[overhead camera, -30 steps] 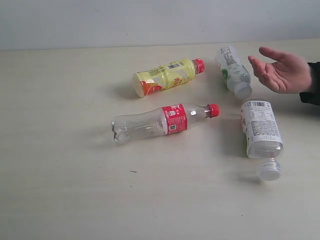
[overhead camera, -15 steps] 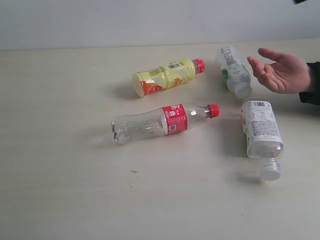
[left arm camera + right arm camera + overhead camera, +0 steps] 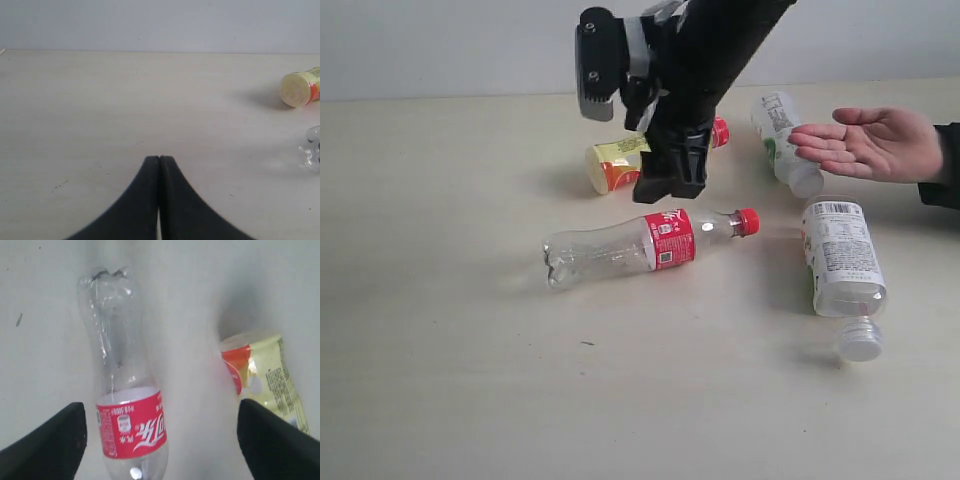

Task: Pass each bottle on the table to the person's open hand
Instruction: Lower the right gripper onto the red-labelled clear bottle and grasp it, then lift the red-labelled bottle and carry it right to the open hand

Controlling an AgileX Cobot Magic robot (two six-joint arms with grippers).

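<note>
Four bottles lie on their sides on the table [image 3: 440,380]. The clear red-labelled bottle [image 3: 650,243] is in the middle, and the yellow bottle [image 3: 615,165] lies behind it, partly hidden by my right arm. Two white-labelled bottles [image 3: 785,140] [image 3: 842,262] lie at the right. The person's open hand [image 3: 875,143] hovers palm up over the farther one. My right gripper [image 3: 672,185] hangs open just above the red-labelled bottle [image 3: 125,390], with the yellow bottle [image 3: 262,375] beside one finger [image 3: 277,440]. My left gripper [image 3: 159,159] is shut and empty over bare table, far from the yellow bottle [image 3: 299,89].
A pale wall [image 3: 440,45] runs along the table's far edge. A black sleeve cuff [image 3: 945,165] enters at the right edge. The base of the clear bottle [image 3: 312,150] shows at the rim of the left wrist view.
My right arm has come into view from above and now hangs over the red-labelled bottle. The person's hand has turned flatter, palm up. The bottles have not moved.
</note>
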